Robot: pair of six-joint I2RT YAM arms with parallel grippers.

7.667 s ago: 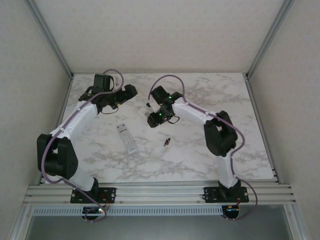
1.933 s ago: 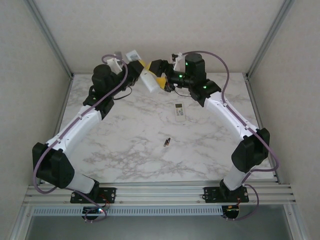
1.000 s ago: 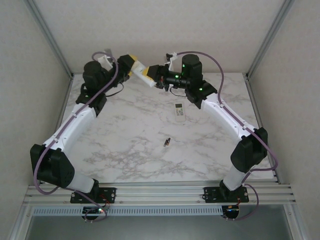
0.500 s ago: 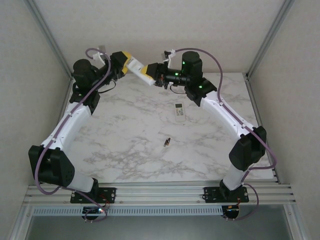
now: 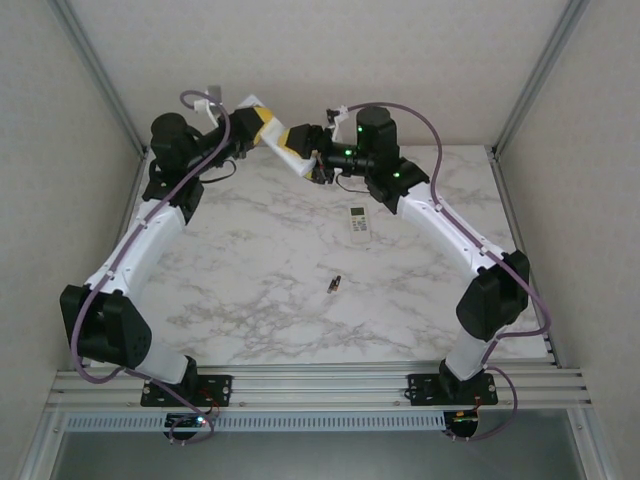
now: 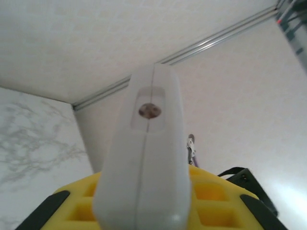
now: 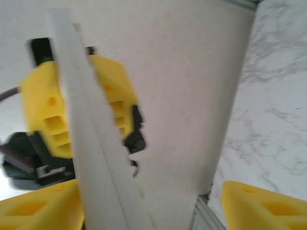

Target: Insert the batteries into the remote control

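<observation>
A long white remote control hangs in the air near the back wall, between the two grippers. My left gripper is shut on it; in the left wrist view the remote control stands end-on between the yellow fingers. My right gripper is open: its yellow fingers stand wide apart, and the remote control lies by the left one with a wide gap to the other. One of the batteries, small and dark, lies on the marble table near the middle.
A second, shorter white remote lies on the table below the right arm's forearm. The back wall and its metal frame stand close behind both raised grippers.
The right gripper's jaws have gone from shut on the long remote to wide open. The left gripper has closed tighter on it and has risen well higher.
</observation>
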